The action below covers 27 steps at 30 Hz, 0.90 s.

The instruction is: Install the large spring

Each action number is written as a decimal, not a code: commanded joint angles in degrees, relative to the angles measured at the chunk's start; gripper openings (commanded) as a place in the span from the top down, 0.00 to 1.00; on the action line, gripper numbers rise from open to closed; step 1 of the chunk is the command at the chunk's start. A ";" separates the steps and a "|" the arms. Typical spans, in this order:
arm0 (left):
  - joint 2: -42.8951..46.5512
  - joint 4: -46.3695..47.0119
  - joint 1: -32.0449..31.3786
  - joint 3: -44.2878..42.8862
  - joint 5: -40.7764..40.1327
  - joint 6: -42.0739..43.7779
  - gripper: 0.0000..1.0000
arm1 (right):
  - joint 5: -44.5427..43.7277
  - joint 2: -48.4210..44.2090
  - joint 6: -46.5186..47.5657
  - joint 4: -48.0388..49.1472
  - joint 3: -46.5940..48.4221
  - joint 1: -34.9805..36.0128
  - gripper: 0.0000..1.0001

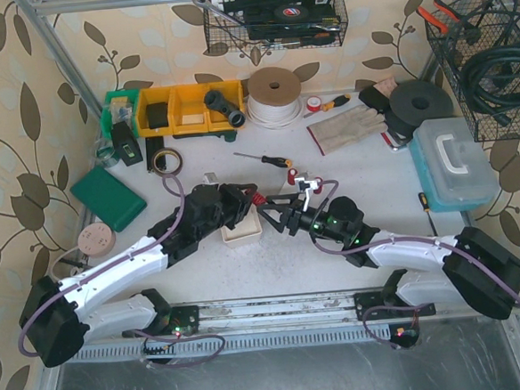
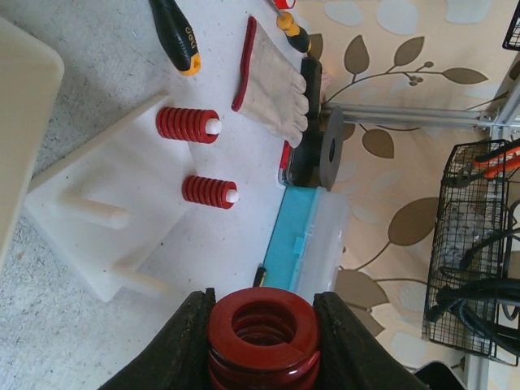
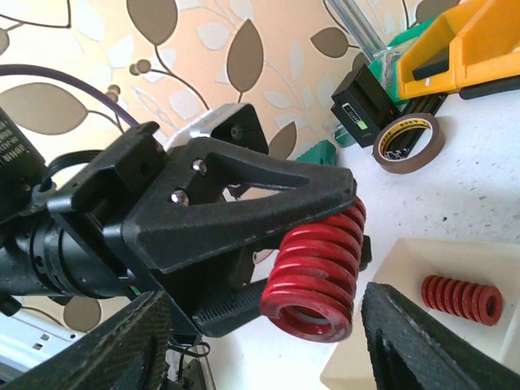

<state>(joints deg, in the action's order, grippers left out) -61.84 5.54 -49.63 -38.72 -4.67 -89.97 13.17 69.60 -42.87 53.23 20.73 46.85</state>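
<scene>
One large red spring [image 2: 262, 321] is clamped between the fingers of the left tool [image 2: 264, 353], held just beside a white tray [image 3: 455, 248] containing one smaller red spring [image 3: 461, 299]. The right tool [image 3: 272, 357] is spread wide, gripping nothing. On the counter [image 2: 49, 341], a white peg block [image 2: 122, 187] carries two small springs [image 2: 188, 124].
</scene>
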 commanded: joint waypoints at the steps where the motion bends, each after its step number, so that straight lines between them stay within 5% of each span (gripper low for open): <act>1: 0.21 5.13 -0.93 -0.94 -2.63 -1.81 1.00 | 0.13 -1.78 -0.02 0.55 -0.18 -0.17 0.35; 27: -0.94 5.36 -4.69 -2.88 -4.77 -3.14 1.00 | -3.10 -2.63 0.61 -3.58 0.09 -0.71 0.36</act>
<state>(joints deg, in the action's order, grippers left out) -63.48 8.05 -53.12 -38.76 -7.81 -92.12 10.92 67.77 -42.83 49.69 20.73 46.35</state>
